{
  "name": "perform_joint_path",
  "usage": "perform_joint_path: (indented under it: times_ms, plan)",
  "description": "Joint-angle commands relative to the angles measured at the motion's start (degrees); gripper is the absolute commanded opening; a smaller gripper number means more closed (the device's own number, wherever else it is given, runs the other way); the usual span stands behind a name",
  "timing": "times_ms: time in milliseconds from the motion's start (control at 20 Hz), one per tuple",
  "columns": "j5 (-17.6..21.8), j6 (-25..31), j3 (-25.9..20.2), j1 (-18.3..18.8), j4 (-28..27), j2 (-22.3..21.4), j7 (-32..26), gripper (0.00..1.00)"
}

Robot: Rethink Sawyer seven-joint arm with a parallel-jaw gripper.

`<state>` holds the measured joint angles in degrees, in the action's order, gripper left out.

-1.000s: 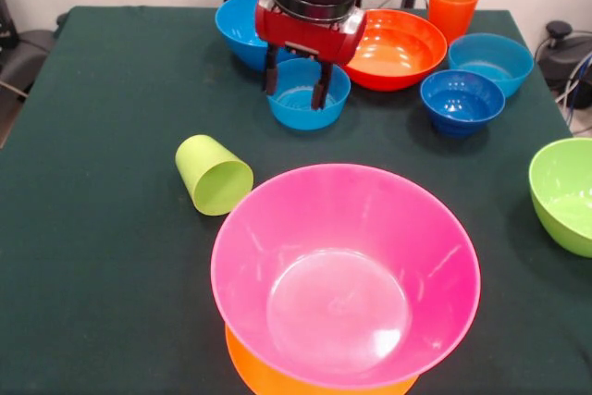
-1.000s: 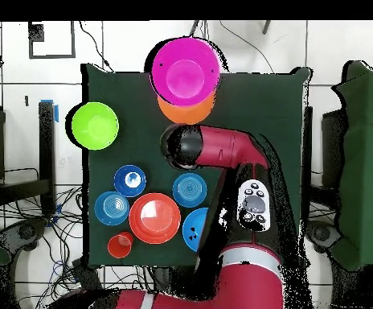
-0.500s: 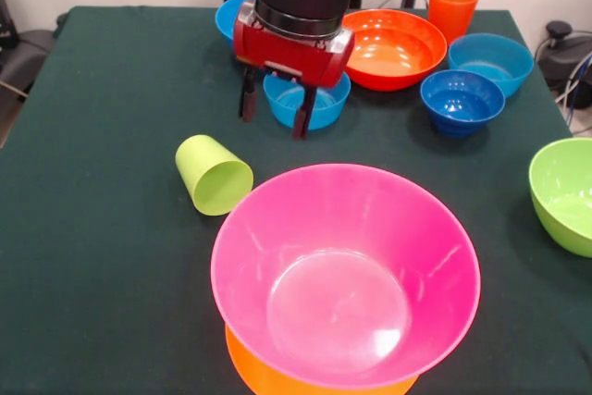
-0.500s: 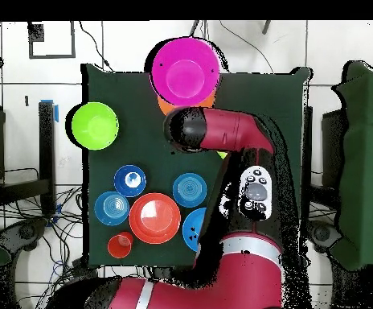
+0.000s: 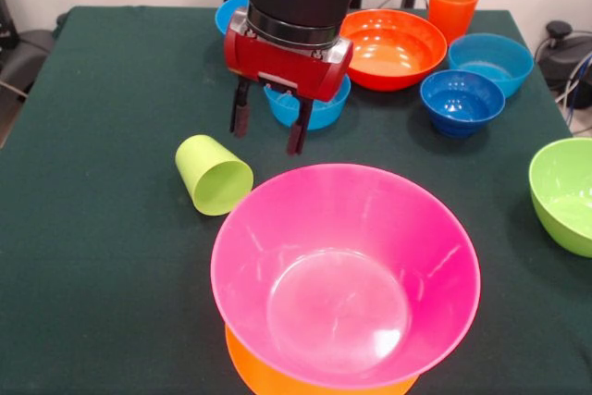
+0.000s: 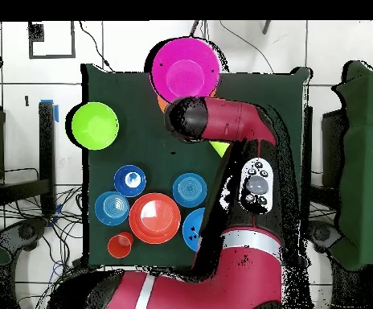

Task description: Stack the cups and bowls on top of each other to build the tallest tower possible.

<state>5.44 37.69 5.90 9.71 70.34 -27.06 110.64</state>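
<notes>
I've swung the gripper (image 5: 264, 129), empty with jaws apart, off the small blue bowl (image 5: 310, 106) toward the green cup (image 5: 214, 175) lying on its side just beside the pink bowl (image 5: 346, 270), so looks like the cup's next for the tower.

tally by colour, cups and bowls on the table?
Blue bowls: 4
Orange cup, red-orange bowl, light-orange bowl: 3
Green cup, green bowl: 2
Pink bowl: 1
Total: 10
</notes>
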Motion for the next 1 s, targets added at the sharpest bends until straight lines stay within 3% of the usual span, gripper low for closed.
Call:
perform_joint_path:
  times_ms: [50,250,550,750,1000]
  plan:
    - [1.6,5.5,-5.5,0.3,-1.5,1.4,-2.9,1.00]
    - [1.9,5.0,-4.9,0.2,-2.8,2.5,-2.3,1.00]
    - [3.5,5.4,-1.3,-1.0,-11.5,6.9,0.1,1.00]
    - [3.7,5.6,3.0,-2.6,-17.9,10.4,4.5,1.00]
    - [2.3,3.4,2.9,-1.3,-23.5,15.9,3.5,1.00]
